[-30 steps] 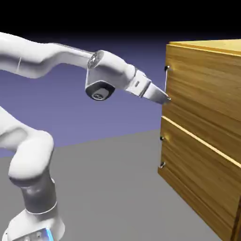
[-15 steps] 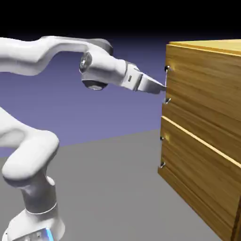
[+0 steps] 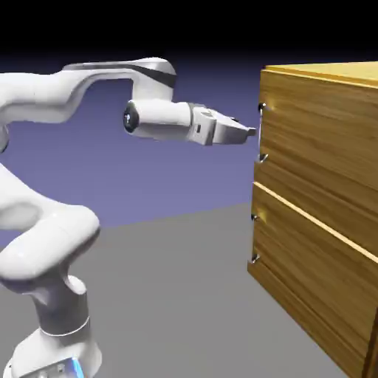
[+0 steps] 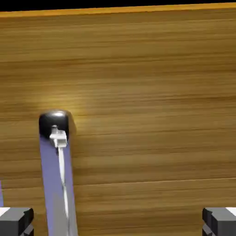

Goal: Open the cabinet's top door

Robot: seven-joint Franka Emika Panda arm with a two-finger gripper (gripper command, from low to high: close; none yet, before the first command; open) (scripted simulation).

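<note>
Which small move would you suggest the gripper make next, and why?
Probably shift sideways toward the top door's handle: the open gripper has it well off-centre, nearer the left fingertip in the hand view.

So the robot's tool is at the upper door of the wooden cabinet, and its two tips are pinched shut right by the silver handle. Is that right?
Not quite: the tips aren't pinched shut. The hand view shows the tool open, its two tips wide apart. The rest holds: it is at the cabinet's upper door, by the silver handle.
</note>
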